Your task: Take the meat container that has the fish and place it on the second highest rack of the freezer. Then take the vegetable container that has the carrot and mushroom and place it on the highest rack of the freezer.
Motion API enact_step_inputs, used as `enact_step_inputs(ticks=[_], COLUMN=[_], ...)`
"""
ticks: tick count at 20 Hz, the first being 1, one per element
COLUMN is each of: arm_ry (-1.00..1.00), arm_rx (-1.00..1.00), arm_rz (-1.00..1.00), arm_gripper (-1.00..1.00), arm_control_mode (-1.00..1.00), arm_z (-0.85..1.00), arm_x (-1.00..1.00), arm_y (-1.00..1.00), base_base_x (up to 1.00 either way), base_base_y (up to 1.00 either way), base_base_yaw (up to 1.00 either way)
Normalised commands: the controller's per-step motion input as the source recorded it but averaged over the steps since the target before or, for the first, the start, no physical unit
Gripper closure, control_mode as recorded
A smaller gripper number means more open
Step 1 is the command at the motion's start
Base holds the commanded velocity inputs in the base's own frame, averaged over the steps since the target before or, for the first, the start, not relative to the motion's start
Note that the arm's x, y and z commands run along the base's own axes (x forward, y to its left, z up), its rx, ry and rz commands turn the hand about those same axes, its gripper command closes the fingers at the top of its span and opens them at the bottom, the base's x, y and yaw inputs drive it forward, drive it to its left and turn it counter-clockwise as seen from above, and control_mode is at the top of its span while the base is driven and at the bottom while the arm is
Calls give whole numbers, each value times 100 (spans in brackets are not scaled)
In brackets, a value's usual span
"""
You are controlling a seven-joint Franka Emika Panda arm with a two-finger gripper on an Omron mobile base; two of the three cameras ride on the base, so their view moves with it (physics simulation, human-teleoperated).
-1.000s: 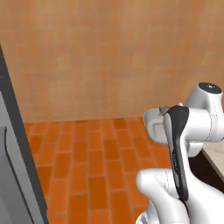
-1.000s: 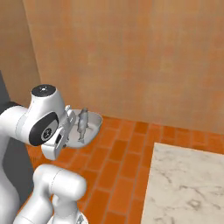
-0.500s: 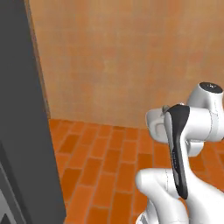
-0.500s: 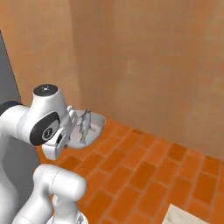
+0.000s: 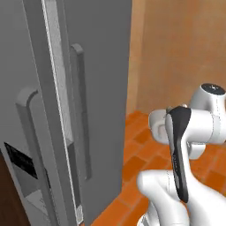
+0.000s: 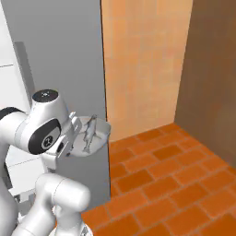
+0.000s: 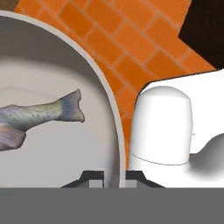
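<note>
Hand view: end effector (image 7: pixel 111 175) clamped on dish (image 7: pixel 114 131) rim, fish (image 7: pixel 39 114) inside.

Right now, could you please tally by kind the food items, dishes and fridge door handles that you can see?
Fish: 1
Round white dish, shut in the hand: 1
Vertical bar handles on the grey fridge: 2
Total: 4

Flat, even rendered light — soft shadows only, no glare; all views slightly soft, low-resolution, undistorted.
</note>
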Motion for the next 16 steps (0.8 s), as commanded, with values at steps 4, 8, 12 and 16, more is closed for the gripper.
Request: enact_step_inputs(ticks=[4, 8, 12, 16], arm_ry=[0, 0, 0, 0], arm_rx=[0, 0, 0, 0], arm_rz=[0, 0, 0, 0], arm_gripper=[100, 100, 100, 100], arm_control_mode=[100, 100, 100, 100], arm_z=[0, 0, 0, 0], arm_x=[0, 0, 0, 0], arm_y=[0, 0, 0, 0], base_base_x=[0, 27, 41, 7], base_base_y=[-35, -53, -64, -18], base_base_yaw=[88, 73, 63, 58])
